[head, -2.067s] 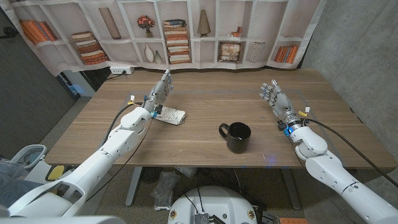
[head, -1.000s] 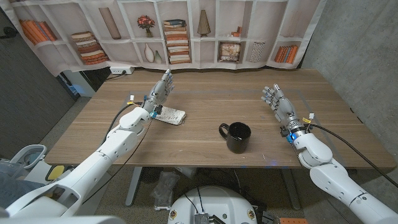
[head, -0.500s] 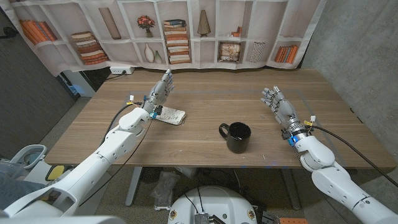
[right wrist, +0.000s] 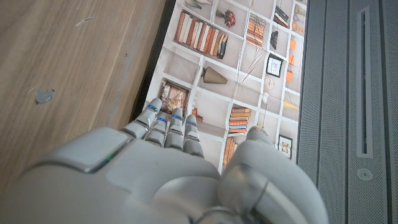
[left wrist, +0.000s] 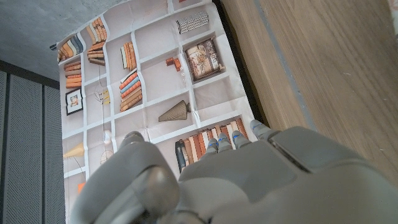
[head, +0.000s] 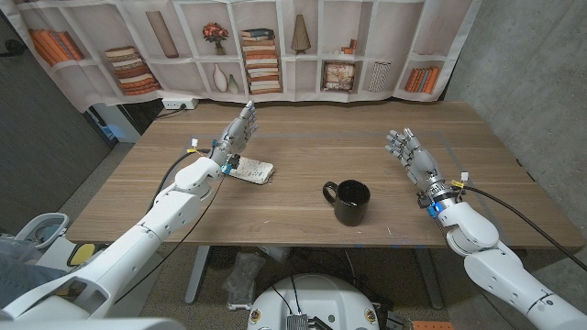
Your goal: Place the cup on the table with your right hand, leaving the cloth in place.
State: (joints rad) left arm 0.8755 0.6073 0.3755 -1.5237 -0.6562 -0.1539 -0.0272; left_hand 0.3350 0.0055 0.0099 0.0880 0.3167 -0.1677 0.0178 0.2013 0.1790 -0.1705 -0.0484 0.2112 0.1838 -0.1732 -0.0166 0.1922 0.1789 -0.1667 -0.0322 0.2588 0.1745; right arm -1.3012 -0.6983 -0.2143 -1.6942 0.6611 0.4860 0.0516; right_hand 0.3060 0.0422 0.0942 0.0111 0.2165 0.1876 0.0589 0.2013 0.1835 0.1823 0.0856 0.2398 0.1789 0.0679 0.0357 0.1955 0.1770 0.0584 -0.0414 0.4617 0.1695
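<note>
Black cup (head: 350, 202) stands upright on the desk (head: 303, 156), apart from the cloth (head: 251, 170). Right hand (head: 412, 156) is empty, fingers extended, well clear; left hand (head: 235, 137) likewise holds nothing, suggesting placement complete.

Bare wooden table (head: 303, 151) between the right hand (head: 411, 154) and the black cup (head: 349, 202), nothing standing in that gap. Handle turned toward the robot's left, away from that hand. Folded cloth (head: 251, 170) well apart from the cup, just beside the left hand (head: 236, 136). Printed bookshelf backdrop (head: 275, 46) behind the far edge.
</note>
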